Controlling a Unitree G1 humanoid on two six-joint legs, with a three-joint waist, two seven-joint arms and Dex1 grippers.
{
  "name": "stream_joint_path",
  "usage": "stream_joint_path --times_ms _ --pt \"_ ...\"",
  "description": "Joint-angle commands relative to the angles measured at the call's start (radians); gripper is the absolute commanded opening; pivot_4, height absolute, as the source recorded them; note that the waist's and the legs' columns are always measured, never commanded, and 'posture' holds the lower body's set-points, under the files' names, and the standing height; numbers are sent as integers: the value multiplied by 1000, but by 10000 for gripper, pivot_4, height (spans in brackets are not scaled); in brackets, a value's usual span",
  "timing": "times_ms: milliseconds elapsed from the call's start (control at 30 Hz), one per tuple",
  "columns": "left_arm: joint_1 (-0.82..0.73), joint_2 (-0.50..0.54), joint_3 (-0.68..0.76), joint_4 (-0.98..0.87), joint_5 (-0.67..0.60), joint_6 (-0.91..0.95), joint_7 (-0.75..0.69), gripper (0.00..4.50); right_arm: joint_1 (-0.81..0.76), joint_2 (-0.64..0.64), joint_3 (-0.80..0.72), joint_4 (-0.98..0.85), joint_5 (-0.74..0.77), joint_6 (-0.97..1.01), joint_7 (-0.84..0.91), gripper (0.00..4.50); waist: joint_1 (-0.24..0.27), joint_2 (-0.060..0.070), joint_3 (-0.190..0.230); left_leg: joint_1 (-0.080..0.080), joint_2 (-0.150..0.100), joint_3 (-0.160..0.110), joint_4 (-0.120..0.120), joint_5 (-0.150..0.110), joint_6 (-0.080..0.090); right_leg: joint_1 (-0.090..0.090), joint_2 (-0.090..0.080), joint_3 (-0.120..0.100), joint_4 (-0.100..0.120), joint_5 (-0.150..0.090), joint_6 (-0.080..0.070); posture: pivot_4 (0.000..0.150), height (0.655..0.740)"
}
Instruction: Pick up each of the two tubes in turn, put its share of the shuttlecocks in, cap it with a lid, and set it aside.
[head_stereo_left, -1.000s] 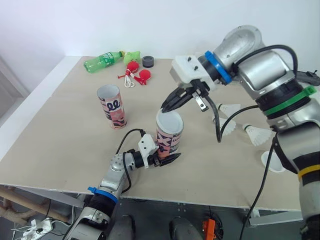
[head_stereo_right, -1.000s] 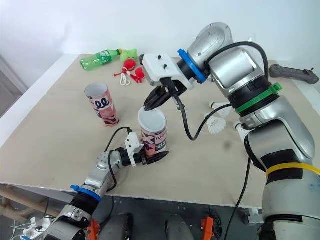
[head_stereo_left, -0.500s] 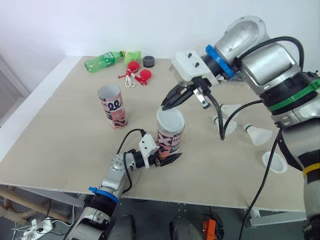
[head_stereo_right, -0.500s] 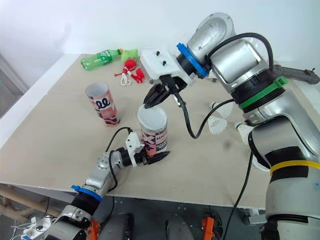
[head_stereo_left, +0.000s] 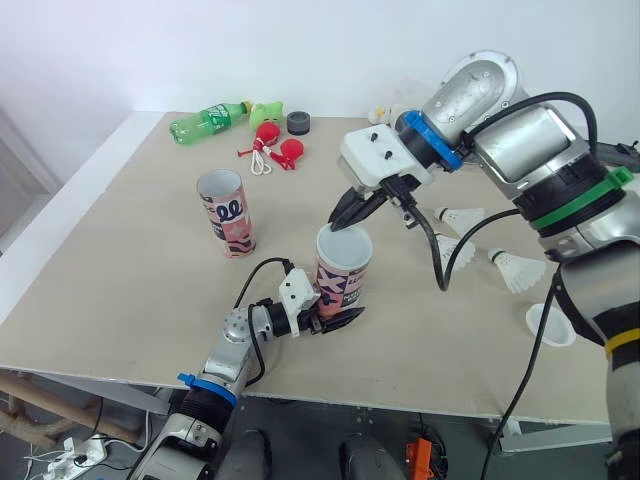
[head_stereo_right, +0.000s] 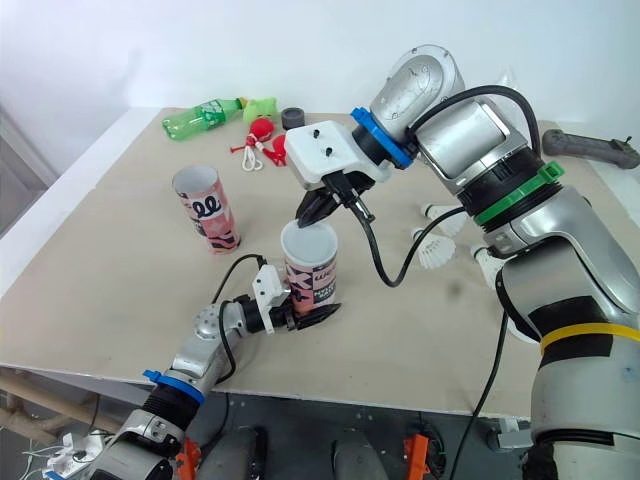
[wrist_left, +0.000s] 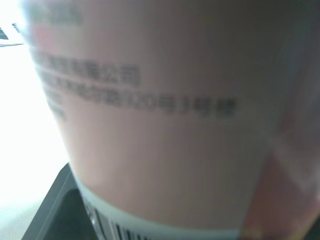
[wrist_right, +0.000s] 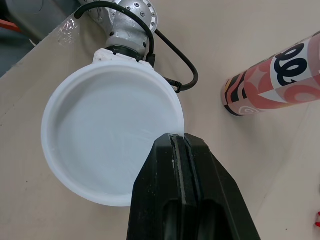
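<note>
The right arm (head_stereo_left: 520, 130) is bulky brushed silver, built from rounded drums. A bright blue ring (head_stereo_left: 428, 135) sits behind its white wrist block (head_stereo_left: 375, 160), which carries two dark screws. Further up come a green band (head_stereo_left: 585, 195) and a yellow band (head_stereo_right: 572, 337). A black cable (head_stereo_left: 437, 265) loops loose below it. Its fingers (wrist_right: 185, 200) are glossy black wedges. The left arm (head_stereo_left: 234, 328) is slimmer, silver too, with a white block (head_stereo_left: 296, 296), a blue collar (head_stereo_left: 202, 386), a thin black wire (head_stereo_left: 262, 268) and black fingers of its own.

The near tube (head_stereo_left: 342, 285) and far tube (head_stereo_left: 225, 215) are pink with black-and-white patterns. The lid (wrist_right: 110, 155) is white. The bottle (head_stereo_left: 205, 122) is green, the bench (head_stereo_left: 130, 270) beige.
</note>
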Motion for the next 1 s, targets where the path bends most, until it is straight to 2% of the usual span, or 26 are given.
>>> stream_joint_path --times_ms 33,567,700,767,933,1000 --pt "35 0 -13 50 7 36 8 31154 -5 -15 -22 -7 5 -29 36 894 0 0 0 0 0 0 0 0 0 0 0 0 0 0 0 1500 7400" --pt "32 3 -14 51 5 40 6 31154 23 -14 -20 -18 -16 -56 36 894 0 0 0 0 0 -1 0 0 0 1 0 -1 0 0 0 1500 7400" --pt "33 3 -15 50 3 42 6 31154 17 -5 -35 -8 -24 -57 36 12101 0 0 0 0 0 -2 0 0 0 1 0 -2 0 0 0 1500 7400" --pt "32 2 -14 51 3 43 5 31154 12 0 -45 0 -27 -55 36 23325 -1 0 0 0 0 -2 0 0 0 1 0 -2 0 0 0 1500 7400" --pt "30 3 -14 52 3 42 5 31154 -9 16 -92 20 -32 -46 36 43576 -1 0 0 0 0 -4 0 0 0 1 0 -3 0 0 -1 1500 7400" --pt "29 3 -13 54 3 42 5 31154 -17 22 -109 27 -29 -35 36 44422 -1 0 0 0 0 -4 0 0 0 1 0 -3 0 0 -1 1500 7400"
